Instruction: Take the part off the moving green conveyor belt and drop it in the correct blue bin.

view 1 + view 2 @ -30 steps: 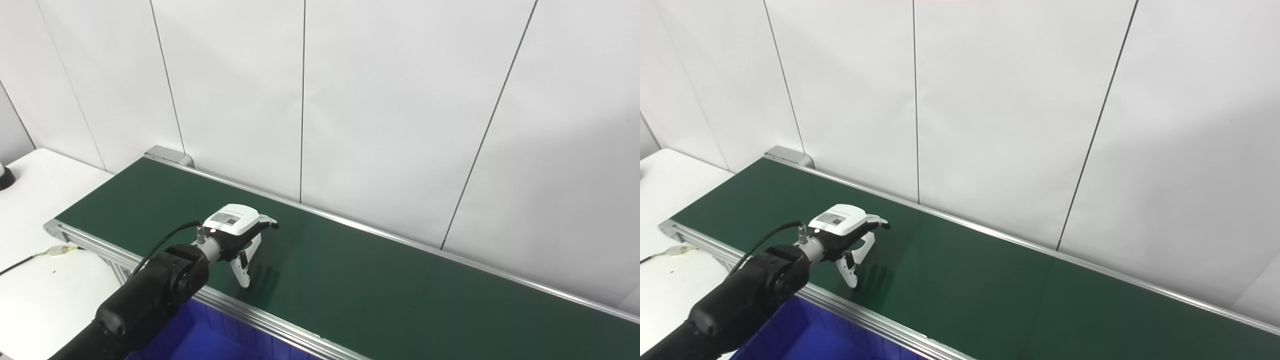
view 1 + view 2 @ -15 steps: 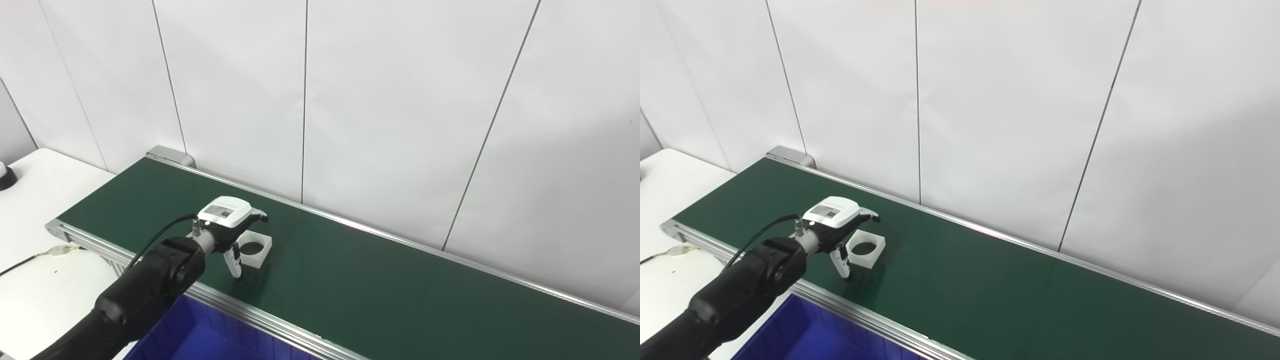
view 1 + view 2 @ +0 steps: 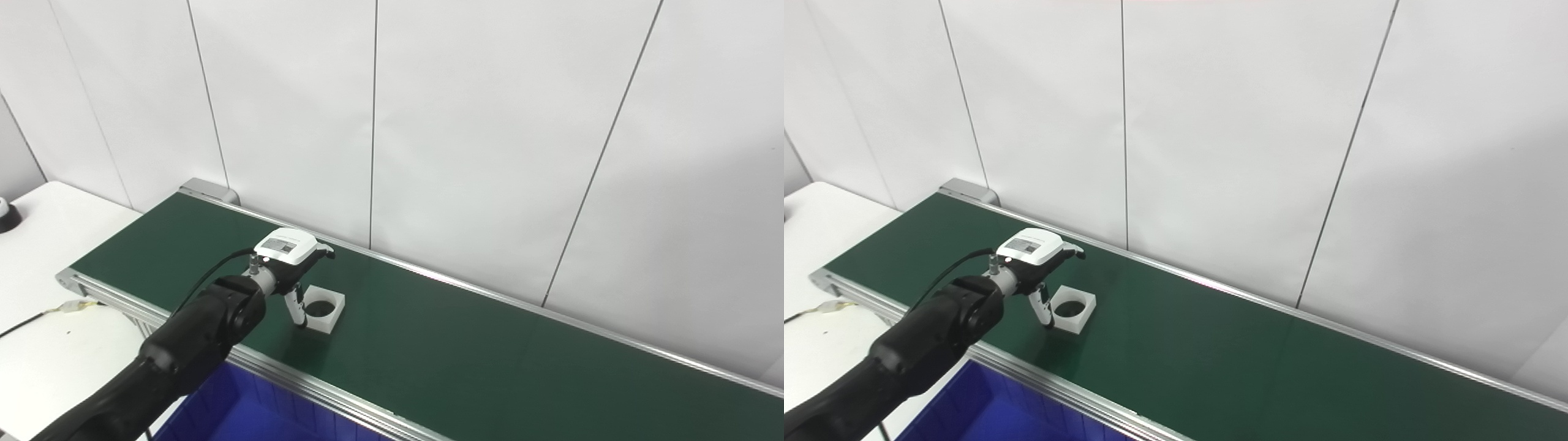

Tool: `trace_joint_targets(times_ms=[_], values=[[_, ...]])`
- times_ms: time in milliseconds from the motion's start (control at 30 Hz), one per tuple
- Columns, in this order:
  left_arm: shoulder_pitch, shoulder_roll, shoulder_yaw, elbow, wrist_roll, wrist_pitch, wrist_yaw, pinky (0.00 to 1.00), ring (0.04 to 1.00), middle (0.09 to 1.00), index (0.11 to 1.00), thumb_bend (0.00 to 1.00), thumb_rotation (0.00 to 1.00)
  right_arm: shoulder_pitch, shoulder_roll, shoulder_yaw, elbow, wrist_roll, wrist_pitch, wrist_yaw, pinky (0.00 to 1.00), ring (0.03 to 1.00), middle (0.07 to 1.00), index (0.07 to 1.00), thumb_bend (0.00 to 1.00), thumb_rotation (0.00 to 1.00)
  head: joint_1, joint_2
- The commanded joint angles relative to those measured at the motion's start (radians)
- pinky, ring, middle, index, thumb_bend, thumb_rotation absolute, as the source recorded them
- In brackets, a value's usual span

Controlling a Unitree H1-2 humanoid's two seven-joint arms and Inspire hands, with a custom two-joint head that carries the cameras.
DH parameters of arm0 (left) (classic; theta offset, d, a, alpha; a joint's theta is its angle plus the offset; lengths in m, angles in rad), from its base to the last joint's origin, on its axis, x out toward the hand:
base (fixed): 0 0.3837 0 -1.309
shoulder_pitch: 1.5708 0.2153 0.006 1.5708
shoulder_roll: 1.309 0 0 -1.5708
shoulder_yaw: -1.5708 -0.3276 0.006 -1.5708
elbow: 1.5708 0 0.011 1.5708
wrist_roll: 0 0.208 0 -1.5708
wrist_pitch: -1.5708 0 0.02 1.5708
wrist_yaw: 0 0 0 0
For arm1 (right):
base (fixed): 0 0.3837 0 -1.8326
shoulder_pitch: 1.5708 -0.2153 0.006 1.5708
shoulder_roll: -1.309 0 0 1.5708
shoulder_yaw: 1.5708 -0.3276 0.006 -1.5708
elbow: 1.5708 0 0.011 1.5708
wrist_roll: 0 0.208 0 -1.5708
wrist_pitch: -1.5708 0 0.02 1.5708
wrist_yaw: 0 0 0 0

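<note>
One part (image 3: 323, 308) lies on the green conveyor belt (image 3: 465, 343): a white square block with a round hole through its middle, flat on the belt, nearer the front rail than the wall side. One of my arms is in view, coming in from the lower left, so this is my left robot hand (image 3: 293, 263). It hovers over the belt just to the left of the part, its white back turned up with a label on it. One finger (image 3: 298, 310) points down at the part's left edge, its tip at or against that edge; I cannot tell whether it truly touches. The other fingers stretch out forward from the palm over the belt, so the grip looks loosely spread and holds nothing, though the view from above is poor for judging this. My right robot hand is out of sight.

One blue bin (image 3: 245, 413) shows below the belt's front rail, cut off by the bottom edge, so only a corner of its inside is visible. One white desk (image 3: 43, 245) stands to the left, with one dark object (image 3: 6, 215) cropped by the left edge and one cable (image 3: 37, 315) running across it.
</note>
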Motion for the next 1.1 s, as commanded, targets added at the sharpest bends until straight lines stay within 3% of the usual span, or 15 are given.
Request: trace_joint_targets(times_ms=[0,333,467,767,900,967,1033,1067], values=[[-0.047,0.01,-0.013,0.011,0.012,0.0,0.039,0.68,0.81,0.859,0.843,0.92,0.0,0.002,0.012,0.003,-0.04,0.0,-0.005,-0.001,0.83,0.868,0.9,0.952,0.58,0.57,-0.004,0.003],[-0.061,-0.022,-0.107,0.053,0.011,0.001,0.007,0.66,0.801,0.858,0.827,0.93,0.0,0.005,0.024,0.005,-0.042,-0.01,-0.009,-0.007,0.82,0.862,0.899,0.953,0.6,0.59,-0.018,0.01],[-0.05,-0.028,-0.14,0.062,-0.009,-0.025,-0.01,0.7,0.807,0.858,0.81,0.92,0.0,0.007,0.03,0.006,-0.044,-0.007,-0.006,-0.009,0.82,0.862,0.896,0.953,0.61,0.58,-0.028,0.014],[-0.038,-0.026,-0.197,0.118,0.002,-0.064,0.04,0.71,0.795,0.818,0.747,0.87,0.0,0.01,0.033,0.008,-0.048,-0.014,-0.013,-0.016,0.82,0.86,0.893,0.956,0.63,0.59,-0.033,0.018],[-0.039,-0.023,-0.193,0.129,-0.017,-0.087,0.07,0.67,0.708,0.708,0.671,0.82,0.0,0.014,0.032,0.008,-0.051,-0.007,-0.013,-0.014,0.82,0.861,0.894,0.955,0.62,0.59,-0.032,0.021],[-0.04,-0.025,-0.181,0.127,-0.044,-0.094,0.068,0.65,0.593,0.53,0.569,0.59,0.0,0.014,0.031,0.008,-0.055,-0.003,-0.011,-0.012,0.82,0.861,0.896,0.956,0.63,0.59,-0.031,0.022],[-0.039,-0.026,-0.168,0.124,-0.078,-0.107,0.073,0.65,0.499,0.492,0.53,0.52,0.0,0.014,0.03,0.008,-0.056,-0.003,-0.01,-0.011,0.82,0.861,0.896,0.957,0.62,0.59,-0.031,0.024],[-0.038,-0.027,-0.162,0.123,-0.094,-0.114,0.075,0.6,0.472,0.487,0.512,0.51,0.0,0.014,0.029,0.008,-0.056,-0.002,-0.01,-0.011,0.82,0.862,0.897,0.957,0.63,0.59,-0.031,0.024]])
